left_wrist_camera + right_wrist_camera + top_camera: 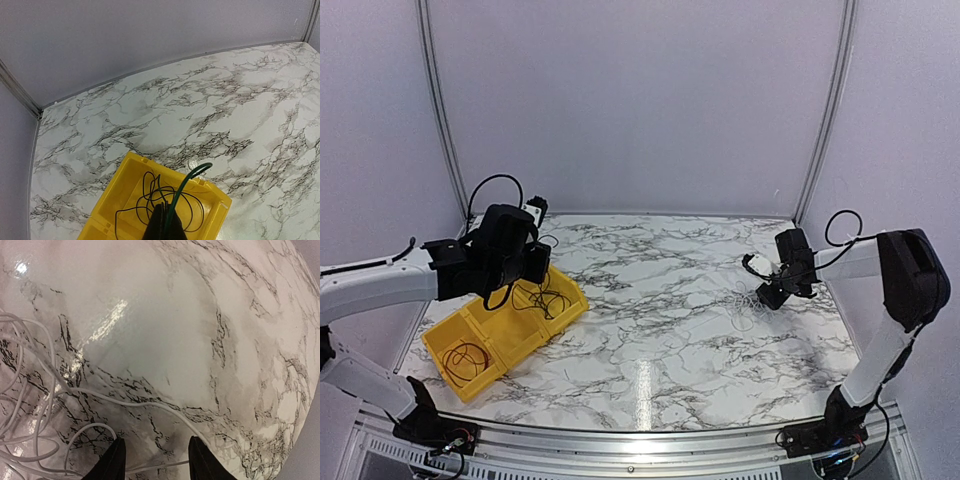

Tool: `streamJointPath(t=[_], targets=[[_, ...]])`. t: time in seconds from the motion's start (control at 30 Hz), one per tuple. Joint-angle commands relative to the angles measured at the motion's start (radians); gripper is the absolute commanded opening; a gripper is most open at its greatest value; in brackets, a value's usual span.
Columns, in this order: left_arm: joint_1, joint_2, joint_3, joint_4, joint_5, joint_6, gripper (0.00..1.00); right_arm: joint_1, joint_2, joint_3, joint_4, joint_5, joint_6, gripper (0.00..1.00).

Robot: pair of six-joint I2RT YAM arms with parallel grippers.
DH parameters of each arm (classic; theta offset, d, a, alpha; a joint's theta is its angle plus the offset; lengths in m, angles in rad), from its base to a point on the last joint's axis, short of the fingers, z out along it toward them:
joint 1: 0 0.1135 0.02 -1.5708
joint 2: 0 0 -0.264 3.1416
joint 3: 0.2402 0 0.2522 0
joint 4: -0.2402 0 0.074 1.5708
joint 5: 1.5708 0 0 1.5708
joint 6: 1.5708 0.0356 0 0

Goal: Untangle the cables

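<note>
Glossy white desk (660, 300) veined in grey and black, closed in by plain pale walls (630, 100) with metal strips (438, 110) at the corners. At left, yellow bin (495, 345) of three compartments, set askew on the desk — coiled red-brown cable (468, 360) in the nearest, looser black loops (150, 200) in the farthest. Left fingers (162, 226) above the farthest compartment, clenched on a green cable (186, 186) arching upward. At right, tangle of white cables (745, 300) flat on the desk; right fingers (767, 296) just above its edge, released — grasping nothing, one white strand crossing beneath the gap.
</note>
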Motion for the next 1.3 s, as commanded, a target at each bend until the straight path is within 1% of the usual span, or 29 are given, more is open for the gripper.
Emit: streamJointPath(t=[0.0,0.17,0.3,0.43,0.73,0.83,0.9,0.97,1.03,1.13,1.27], targets=[[0.012,0.087,-0.024,0.043,0.048,-0.073,0.00,-0.006,0.019,-0.013,-0.089,-0.019,-0.019,0.44],[0.027,0.187,-0.024,0.028,0.058,-0.130,0.00,-0.005,0.015,-0.016,-0.088,-0.021,-0.021,0.44],[0.054,0.263,0.016,-0.049,0.083,-0.223,0.00,-0.006,0.020,-0.016,-0.091,-0.021,-0.023,0.44],[0.070,0.307,0.050,-0.111,0.094,-0.280,0.00,-0.007,0.026,-0.015,-0.096,-0.021,-0.025,0.44],[0.128,0.397,0.114,-0.159,0.175,-0.282,0.00,-0.007,0.029,-0.013,-0.101,-0.021,-0.027,0.44],[0.135,0.417,0.161,-0.185,0.196,-0.269,0.01,-0.007,0.029,-0.013,-0.102,-0.021,-0.026,0.44],[0.135,0.409,0.190,-0.218,0.195,-0.266,0.09,-0.007,0.029,-0.013,-0.102,-0.021,-0.027,0.44],[0.135,0.378,0.208,-0.251,0.182,-0.265,0.22,-0.007,0.029,-0.014,-0.102,-0.021,-0.027,0.44],[0.135,0.330,0.211,-0.275,0.166,-0.262,0.30,-0.006,0.029,-0.014,-0.102,-0.021,-0.028,0.44],[0.135,0.242,0.206,-0.308,0.138,-0.260,0.39,-0.007,0.032,-0.013,-0.103,-0.021,-0.027,0.44],[0.135,0.133,0.162,-0.329,0.108,-0.272,0.43,-0.007,0.037,-0.010,-0.106,-0.055,-0.028,0.44]])
